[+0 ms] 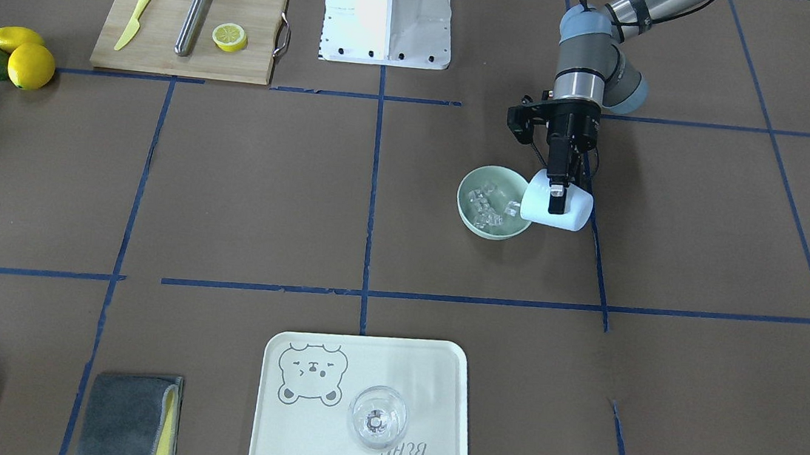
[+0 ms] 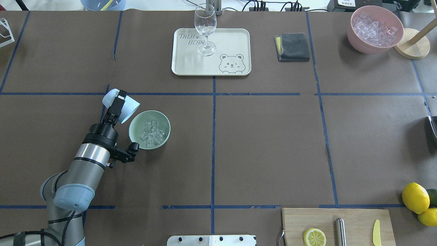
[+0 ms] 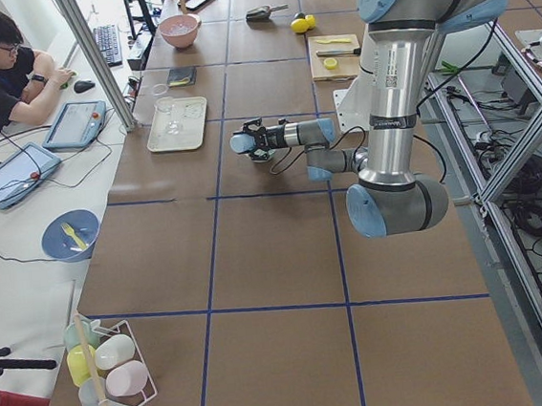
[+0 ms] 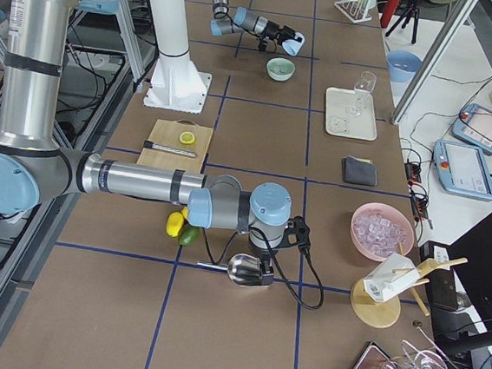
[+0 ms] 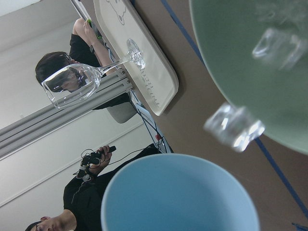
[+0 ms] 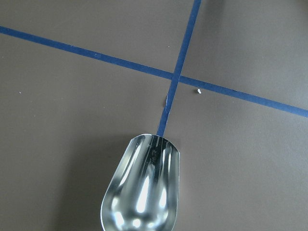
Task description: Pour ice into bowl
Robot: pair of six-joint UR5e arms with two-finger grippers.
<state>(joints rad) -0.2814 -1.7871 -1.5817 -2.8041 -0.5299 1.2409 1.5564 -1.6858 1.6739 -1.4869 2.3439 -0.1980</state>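
Note:
My left gripper point(image 1: 557, 194) is shut on a light blue cup point(image 1: 562, 213), tipped on its side with its mouth over the rim of the pale mint-green bowl point(image 1: 472, 189). Several clear ice cubes point(image 1: 485, 204) lie in the bowl point(image 2: 136, 128). In the left wrist view one ice cube point(image 5: 234, 126) is in mid-air between the cup's rim point(image 5: 180, 192) and the bowl point(image 5: 240, 62). My right gripper point(image 4: 264, 263) is far off at the table's right end, open above a metal scoop point(image 6: 142, 192) on the brown table.
A cream tray point(image 2: 211, 65) with a wine glass point(image 2: 205, 27) sits at the far middle. A pink container of ice point(image 2: 374, 30) and a grey cloth point(image 2: 293, 47) are far right. A cutting board point(image 2: 355, 218) and lemons point(image 2: 414, 197) are near right.

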